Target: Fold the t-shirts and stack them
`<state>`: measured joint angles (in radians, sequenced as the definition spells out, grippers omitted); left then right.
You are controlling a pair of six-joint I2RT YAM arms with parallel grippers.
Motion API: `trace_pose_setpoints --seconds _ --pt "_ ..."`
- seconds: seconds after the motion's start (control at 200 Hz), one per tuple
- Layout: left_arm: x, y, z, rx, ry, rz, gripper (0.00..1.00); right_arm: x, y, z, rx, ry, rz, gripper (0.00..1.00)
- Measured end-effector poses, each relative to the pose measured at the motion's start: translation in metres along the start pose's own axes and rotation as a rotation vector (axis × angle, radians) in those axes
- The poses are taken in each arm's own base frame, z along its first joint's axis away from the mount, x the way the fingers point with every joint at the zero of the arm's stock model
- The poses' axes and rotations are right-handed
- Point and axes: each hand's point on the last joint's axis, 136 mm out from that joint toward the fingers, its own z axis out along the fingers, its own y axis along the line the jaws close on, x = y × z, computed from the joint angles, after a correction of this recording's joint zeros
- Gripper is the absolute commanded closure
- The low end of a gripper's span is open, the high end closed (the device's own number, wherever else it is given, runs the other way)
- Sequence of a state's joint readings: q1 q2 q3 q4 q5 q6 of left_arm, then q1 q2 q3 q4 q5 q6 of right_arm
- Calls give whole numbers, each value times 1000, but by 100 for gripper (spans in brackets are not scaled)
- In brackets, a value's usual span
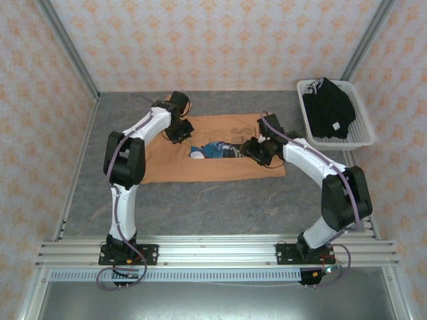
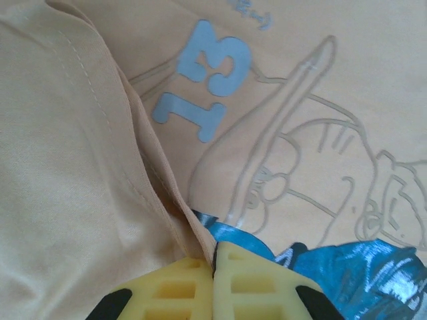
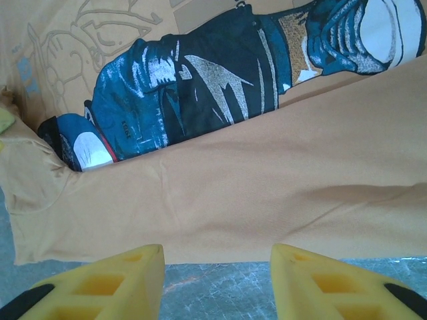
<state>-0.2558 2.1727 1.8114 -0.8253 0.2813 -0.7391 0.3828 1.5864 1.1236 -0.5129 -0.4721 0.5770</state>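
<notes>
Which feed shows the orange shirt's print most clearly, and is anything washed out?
Right wrist: sharp and saturated on the orange t-shirt and its print. Left wrist: overexposed, cloth pale, the 13 slightly soft. Top external: evenly lit, print small.

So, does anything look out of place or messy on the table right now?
Nothing is damaged or spilled. The orange t-shirt lies half folded, a flap covering part of its print, with a bunched ridge of cloth pinched in the shut left gripper. The black garment sits crumpled and unfolded in the white basket.
</notes>
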Motion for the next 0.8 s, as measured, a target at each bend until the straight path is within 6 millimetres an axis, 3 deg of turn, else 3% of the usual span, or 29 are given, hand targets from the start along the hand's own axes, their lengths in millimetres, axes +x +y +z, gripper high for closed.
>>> trace_pose_setpoints --seconds 0.05,0.17,0.33,0.45,0.56,0.646,0.801 --pt "-1 -5 0 8 -4 8 61 1 -1 1 3 3 4 54" --pt "-2 -8 0 16 -7 19 51 2 -2 1 4 5 9 54" --pt "1 -6 -10 30 -22 15 50 2 -1 2 -3 4 11 54" --pt "17 9 -35 40 -37 -9 55 3 -1 3 -13 9 9 54" --pt "35 35 -64 36 -50 -52 64 4 -7 2 16 5 11 58" --pt "44 70 -79 12 -49 -126 66 3 -21 -2 71 -17 21 61" --pt "59 150 -66 -106 2 -277 68 3 -71 -11 171 -46 108 65"
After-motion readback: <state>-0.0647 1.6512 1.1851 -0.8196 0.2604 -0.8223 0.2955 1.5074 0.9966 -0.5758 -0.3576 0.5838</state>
